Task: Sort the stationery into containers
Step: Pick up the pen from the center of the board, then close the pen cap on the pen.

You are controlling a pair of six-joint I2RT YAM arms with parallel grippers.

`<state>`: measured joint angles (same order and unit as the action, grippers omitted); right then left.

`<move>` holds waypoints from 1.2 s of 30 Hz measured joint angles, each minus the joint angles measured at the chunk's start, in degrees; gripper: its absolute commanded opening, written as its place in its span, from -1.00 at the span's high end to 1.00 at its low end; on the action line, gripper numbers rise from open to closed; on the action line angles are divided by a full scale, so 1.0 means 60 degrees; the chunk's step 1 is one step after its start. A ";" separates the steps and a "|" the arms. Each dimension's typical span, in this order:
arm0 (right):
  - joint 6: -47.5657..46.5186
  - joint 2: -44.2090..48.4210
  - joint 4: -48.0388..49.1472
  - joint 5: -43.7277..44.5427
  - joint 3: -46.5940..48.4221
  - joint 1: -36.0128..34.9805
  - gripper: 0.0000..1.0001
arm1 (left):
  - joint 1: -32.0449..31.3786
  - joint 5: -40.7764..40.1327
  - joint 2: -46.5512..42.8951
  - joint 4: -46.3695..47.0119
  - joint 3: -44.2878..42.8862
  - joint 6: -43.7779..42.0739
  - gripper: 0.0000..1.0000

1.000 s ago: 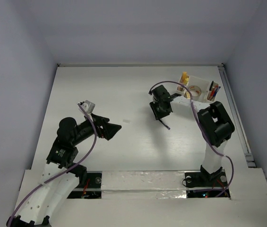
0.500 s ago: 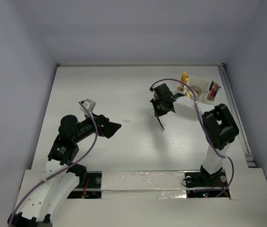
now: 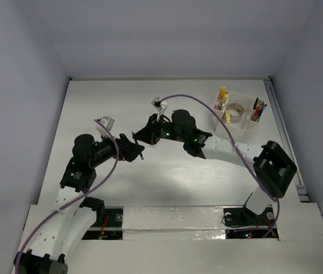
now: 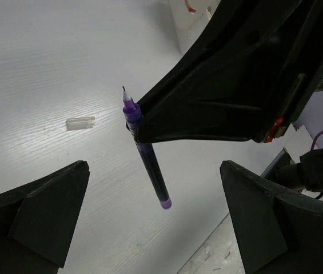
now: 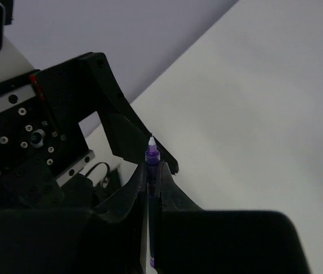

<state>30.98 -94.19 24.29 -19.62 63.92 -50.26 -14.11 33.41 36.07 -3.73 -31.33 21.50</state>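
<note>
My right gripper [image 3: 142, 138] is shut on a thin purple pen [image 5: 151, 161], whose white tip sticks out past the fingertips. It holds the pen above the table at centre-left. In the left wrist view the pen [image 4: 148, 161] hangs between my left gripper's two fingers. My left gripper [image 4: 154, 171] is open and does not touch the pen. It shows tip to tip with the right gripper in the top view [image 3: 135, 152]. The cream-white organizer [image 3: 242, 124] stands at the far right and holds tape rolls, yellow blocks and pens.
A small clear pen cap [image 4: 80, 123] lies on the white table below the grippers. The right arm [image 3: 224, 149] stretches across the middle of the table. The taped front edge [image 3: 172, 224] runs along the near side.
My right arm has swung from beside the organizer leftward across the table with the pen. My left gripper has barely moved. The two grippers now meet.
</note>
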 measured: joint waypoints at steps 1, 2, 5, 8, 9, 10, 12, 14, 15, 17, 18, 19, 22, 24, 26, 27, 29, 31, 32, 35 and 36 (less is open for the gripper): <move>0.0226 -0.0109 0.0302 -0.0095 -0.0022 -0.0029 1.00 | 0.0018 -0.0011 0.0033 0.0000 0.0000 0.0000 -0.91; 0.0423 -0.0204 0.0630 -0.0153 -0.0051 -0.0051 1.00 | 0.0058 -0.0036 0.0036 0.0000 0.0000 0.0000 -0.86; 0.0918 -0.0295 0.1450 -0.0273 -0.0208 -0.0058 1.00 | 0.0131 -0.0138 0.0076 -0.0007 0.0000 0.0007 -0.49; 0.1260 -0.0288 0.2178 -0.0299 -0.0419 -0.0066 1.00 | 0.0186 -0.0193 0.0069 0.0007 0.0000 0.0011 -0.14; 0.1337 -0.0284 0.2353 -0.0299 -0.0499 -0.0073 1.00 | 0.0186 -0.0189 0.0073 0.0007 0.0000 0.0022 0.02; 0.1424 -0.0280 0.2481 -0.0299 -0.0576 -0.0076 1.00 | 0.0186 -0.0186 0.0076 0.0007 0.0000 0.0033 0.08; 0.1577 -0.0280 0.2725 -0.0299 -0.0725 -0.0076 1.00 | 0.0186 -0.0149 0.0084 0.0025 0.0000 0.0018 0.23; 0.1672 -0.0280 0.2838 -0.0302 -0.0772 -0.0076 1.00 | 0.0186 -0.0095 0.0095 0.0055 0.0000 0.0022 0.30; 0.1712 -0.0280 0.2896 -0.0310 -0.0772 -0.0076 1.00 | 0.0186 -0.0062 0.0106 0.0076 0.0000 0.0029 0.35; 0.1789 -0.0280 0.2973 -0.0310 -0.0772 -0.0076 1.00 | 0.0186 0.0022 0.0131 0.0168 0.0000 0.0044 0.35; 0.1818 -0.0280 0.2994 -0.0306 -0.0772 -0.0076 1.00 | 0.0186 0.0066 0.0138 0.0200 0.0000 0.0044 0.34; 0.1851 -0.0280 0.3045 -0.0306 -0.0772 -0.0076 1.00 | 0.0186 0.0113 0.0153 0.0211 0.0000 0.0047 0.33; 0.1916 -0.0280 0.3187 -0.0310 -0.0772 -0.0076 1.00 | 0.0186 0.0259 0.0240 0.0222 0.0000 0.0055 0.47; 0.1920 -0.0280 0.3224 -0.0306 -0.0772 -0.0076 1.00 | 0.0186 0.0379 0.0299 0.0248 0.0000 0.0113 0.60; 0.1923 -0.0280 0.3238 -0.0302 -0.0772 -0.0076 1.00 | 0.0182 0.0499 0.0306 0.0313 0.0000 0.0135 0.80; 0.1927 -0.0280 0.3242 -0.0299 -0.0772 -0.0076 1.00 | 0.0182 0.0543 0.0306 0.0364 0.0000 0.0153 1.00; 0.1945 -0.0280 0.3249 -0.0299 -0.0772 -0.0080 1.00 | 0.0186 0.0583 0.0295 0.0412 0.0000 0.0149 1.00; 0.1949 -0.0280 0.3282 -0.0295 -0.0772 -0.0080 1.00 | 0.0186 0.0590 0.0288 0.0433 0.0000 0.0149 1.00; 0.1949 -0.0280 0.3289 -0.0284 -0.0772 -0.0080 1.00 | 0.0182 0.0590 0.0273 0.0433 0.0000 0.0146 1.00; 0.1923 -0.0262 0.3300 -0.0178 -0.0798 -0.0080 0.83 | 0.0182 0.0586 0.0259 0.0430 0.0000 0.0146 1.00; 0.1898 -0.0240 0.3260 -0.0142 -0.0805 -0.0080 0.74 | 0.0182 0.0590 0.0255 0.0430 0.0000 0.0146 1.00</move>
<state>42.37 -95.64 43.86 -20.47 59.09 -50.74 -13.02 36.95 37.60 -1.15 -31.33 22.37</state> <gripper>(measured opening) 0.080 0.083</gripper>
